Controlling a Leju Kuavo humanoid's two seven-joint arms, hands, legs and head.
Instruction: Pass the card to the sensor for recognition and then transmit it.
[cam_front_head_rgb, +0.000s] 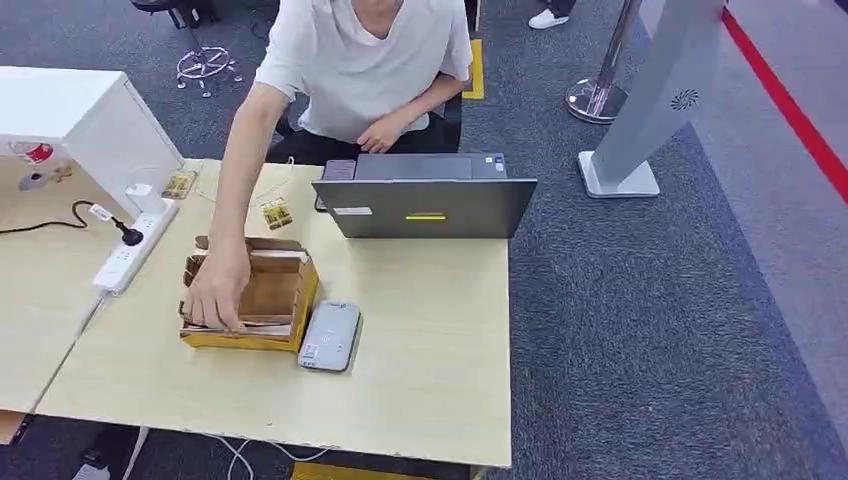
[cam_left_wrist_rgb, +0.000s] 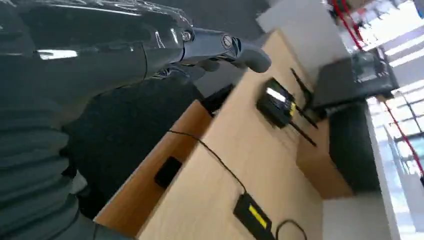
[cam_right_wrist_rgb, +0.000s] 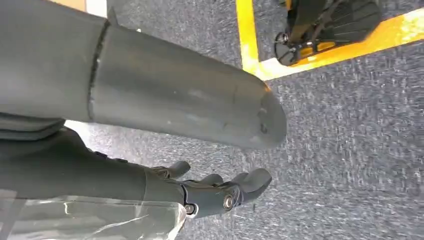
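Note:
A yellow-edged cardboard box (cam_front_head_rgb: 262, 297) sits on the light wooden table (cam_front_head_rgb: 420, 370). A person's hand (cam_front_head_rgb: 214, 291) reaches into its left side. I cannot make out a single card inside it. The grey flat sensor (cam_front_head_rgb: 330, 335) lies right beside the box, on its right. My left hand (cam_left_wrist_rgb: 150, 50) hangs beside a wooden table edge with its fingers stretched out and nothing in it. My right hand (cam_right_wrist_rgb: 150, 182) hangs over grey carpet, thumb and fingers apart, holding nothing.
A grey laptop (cam_front_head_rgb: 425, 200) stands behind the box, with the seated person (cam_front_head_rgb: 360, 60) beyond it. A white power strip (cam_front_head_rgb: 133, 247) and a white cabinet (cam_front_head_rgb: 75, 115) are at the left. A grey stand (cam_front_head_rgb: 650, 110) and a stanchion base (cam_front_head_rgb: 593, 98) are on the carpet at the right.

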